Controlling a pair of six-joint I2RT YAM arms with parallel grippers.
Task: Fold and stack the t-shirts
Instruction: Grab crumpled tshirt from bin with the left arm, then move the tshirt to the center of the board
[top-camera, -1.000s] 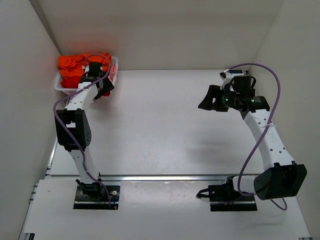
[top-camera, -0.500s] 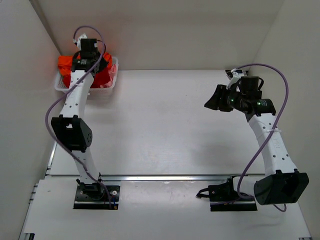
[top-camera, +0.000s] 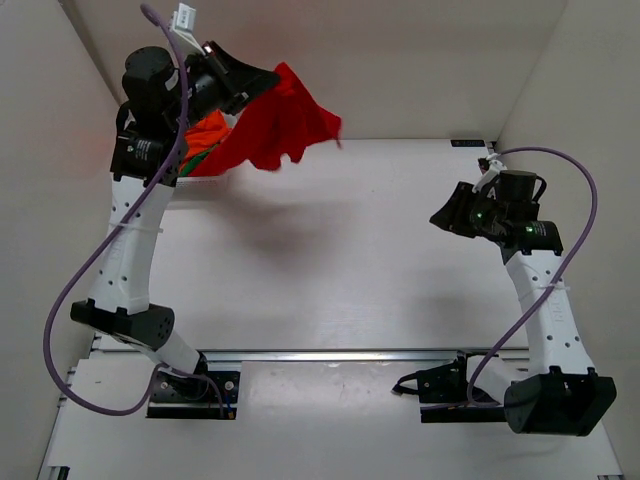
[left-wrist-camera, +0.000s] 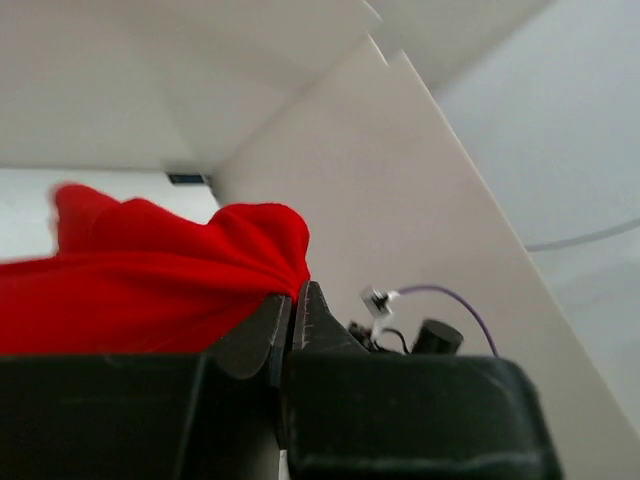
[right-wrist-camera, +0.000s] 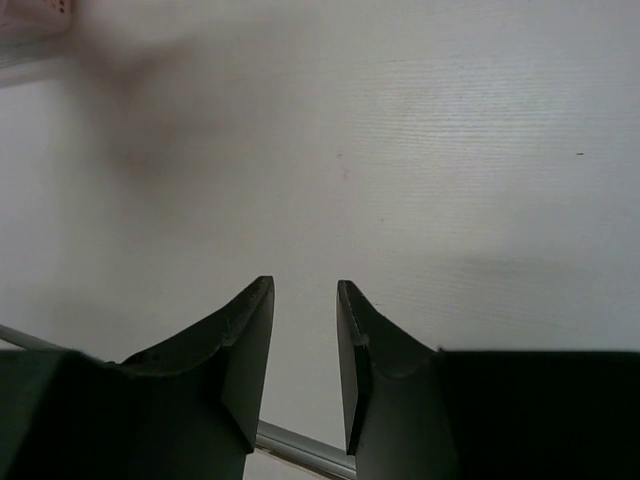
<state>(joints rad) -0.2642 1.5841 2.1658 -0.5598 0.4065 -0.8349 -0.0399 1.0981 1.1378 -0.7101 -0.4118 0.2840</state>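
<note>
A bright red t-shirt (top-camera: 285, 125) hangs in the air over the table's far left, pinched at one edge by my left gripper (top-camera: 255, 78), which is raised high and shut on it. In the left wrist view the red cloth (left-wrist-camera: 150, 290) bunches out to the left of the closed tips of the left gripper (left-wrist-camera: 298, 290). An orange t-shirt (top-camera: 205, 132) shows behind the left arm at the far left corner. My right gripper (top-camera: 447, 215) hovers over the table's right side. In its wrist view the right gripper (right-wrist-camera: 305, 290) is open by a narrow gap with nothing between the fingers.
White walls enclose the table on the left, back and right. A metal rail (top-camera: 330, 355) runs along the near edge in front of the arm bases. The bare white table top (right-wrist-camera: 420, 150) lies below the right gripper.
My left gripper shut on the red t-shirt at the far left corner and lifted it up and to the right. The right gripper narrowed its gap and drifted right and nearer.
</note>
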